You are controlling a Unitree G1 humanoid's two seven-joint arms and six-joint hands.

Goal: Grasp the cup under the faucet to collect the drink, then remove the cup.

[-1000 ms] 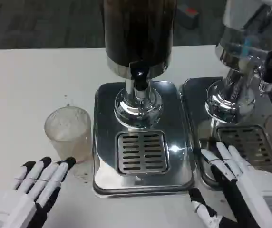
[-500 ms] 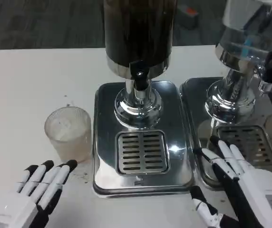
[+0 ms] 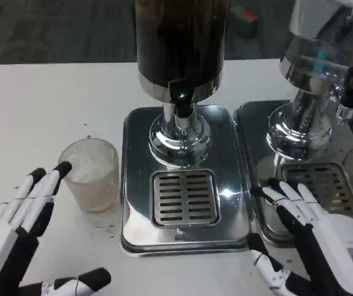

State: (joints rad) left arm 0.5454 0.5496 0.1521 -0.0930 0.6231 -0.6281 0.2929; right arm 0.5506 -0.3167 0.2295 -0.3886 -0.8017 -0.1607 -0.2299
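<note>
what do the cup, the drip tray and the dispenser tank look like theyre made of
Cup: looks like clear ribbed plastic, maybe glass; cloudy and see-through, with fine vertical lines.
Drip tray: polished metal, likely stainless steel; mirror-like highlights, slotted grate in the middle.
Dispenser tank: apparently transparent plastic or glass, with dark liquid showing through, above a shiny chrome-looking base.

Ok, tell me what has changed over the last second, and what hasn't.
The left hand has turned, its thumb now swung out below, and has moved forward: its fingertips now reach the rim of the cup, which it does not yet grip. The right hand has barely shifted, resting at the second dispenser's drip tray. The cup, the dark dispenser and its grille stayed put.
</note>
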